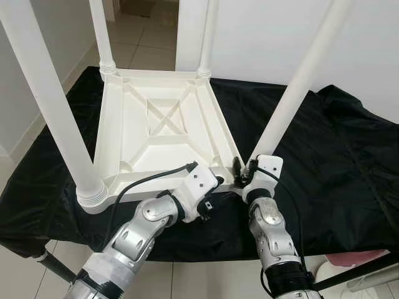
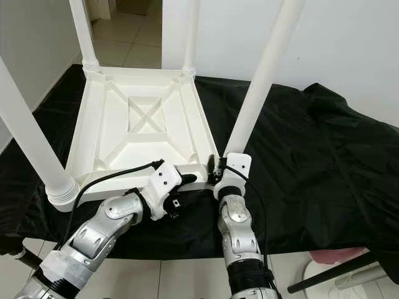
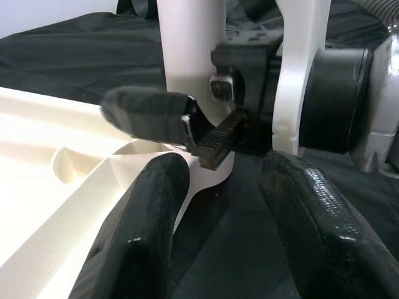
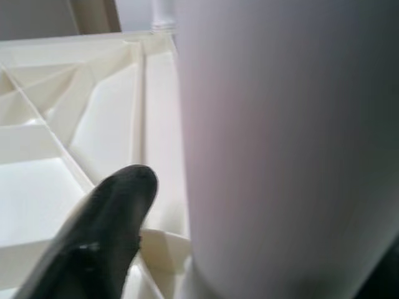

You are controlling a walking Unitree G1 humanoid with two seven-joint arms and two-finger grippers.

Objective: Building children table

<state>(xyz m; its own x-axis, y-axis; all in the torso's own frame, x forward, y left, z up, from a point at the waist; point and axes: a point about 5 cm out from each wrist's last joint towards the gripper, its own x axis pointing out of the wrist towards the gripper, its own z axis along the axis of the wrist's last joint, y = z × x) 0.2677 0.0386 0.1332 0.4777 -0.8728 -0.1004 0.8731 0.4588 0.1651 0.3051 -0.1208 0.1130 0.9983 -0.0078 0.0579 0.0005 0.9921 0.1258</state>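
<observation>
A white plastic children's table top (image 1: 156, 124) lies upside down on a black cloth. Three white legs stand in its corners: far left (image 1: 100, 31), far right (image 1: 207, 37) and near left (image 1: 47, 99). The fourth leg (image 1: 299, 81) leans to the right, with its foot at the near right corner. My right gripper (image 1: 244, 169) is open around the base of that leg (image 4: 287, 137), and one black finger (image 4: 112, 224) stands clear of it. My left gripper (image 3: 221, 180) is open just in front of the same corner, close to the leg (image 3: 190, 56).
The black cloth (image 1: 336, 162) covers a low surface whose front edge runs just under my arms. A white wall stands behind it, and a tiled doorway (image 1: 137, 37) opens at the back left. A pink object (image 1: 355, 258) and dark stand tubes lie on the floor at the bottom right.
</observation>
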